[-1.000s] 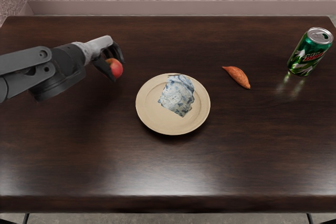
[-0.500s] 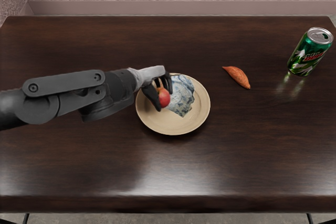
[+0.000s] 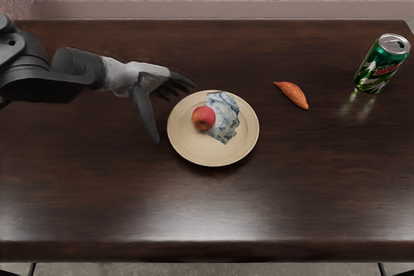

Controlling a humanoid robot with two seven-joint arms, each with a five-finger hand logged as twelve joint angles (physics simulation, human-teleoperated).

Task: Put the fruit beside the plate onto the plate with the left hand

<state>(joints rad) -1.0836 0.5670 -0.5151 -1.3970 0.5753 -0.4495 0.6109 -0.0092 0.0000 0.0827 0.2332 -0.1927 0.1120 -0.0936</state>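
Apple is now on the plate, resting vs. its blue pattern. Left robot hand has released and backed off just beside the rim, fingers spread, empty. Task looks done imo.

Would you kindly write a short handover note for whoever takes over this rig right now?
Left hand: open, fingers spread, holding nothing, just beyond the plate's upper-left rim.
Right hand: not in view.
Apple: lying on the plate, left of centre, apart from the hand.
Sweet potato: on the table to the right of the plate, not touching it. Green soda can: far right.
Done: the apple is released on the plate.
Left: probably only drawing the left arm away from the plate.
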